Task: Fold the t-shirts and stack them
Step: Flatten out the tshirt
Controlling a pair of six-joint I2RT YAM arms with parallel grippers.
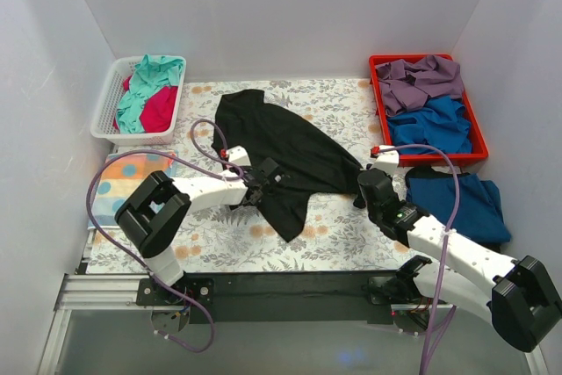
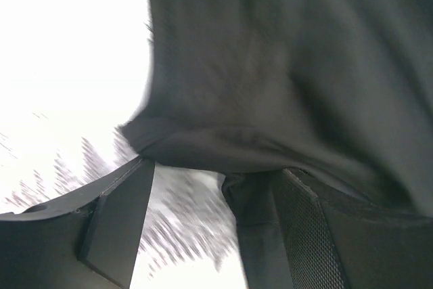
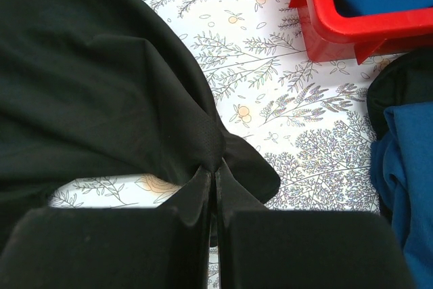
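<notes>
While the black t-shirt (image 1: 281, 142) lies rumpled mid-bench (image 1: 351, 230), the right pincer (image 3: 213, 184) is clenched on its edge (a thin pinch); the left pincer (image 2: 215, 170) stands released, a cloth fold between its fingers.

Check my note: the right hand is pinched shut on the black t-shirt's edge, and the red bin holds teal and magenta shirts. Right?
Only the bin's contents are wrong. The top external view shows the red bin holding purple shirts and a blue shirt; the teal shirt and magenta shirt lie in the white basket. The right hand is pinched shut on the edge of the black t-shirt.
</notes>
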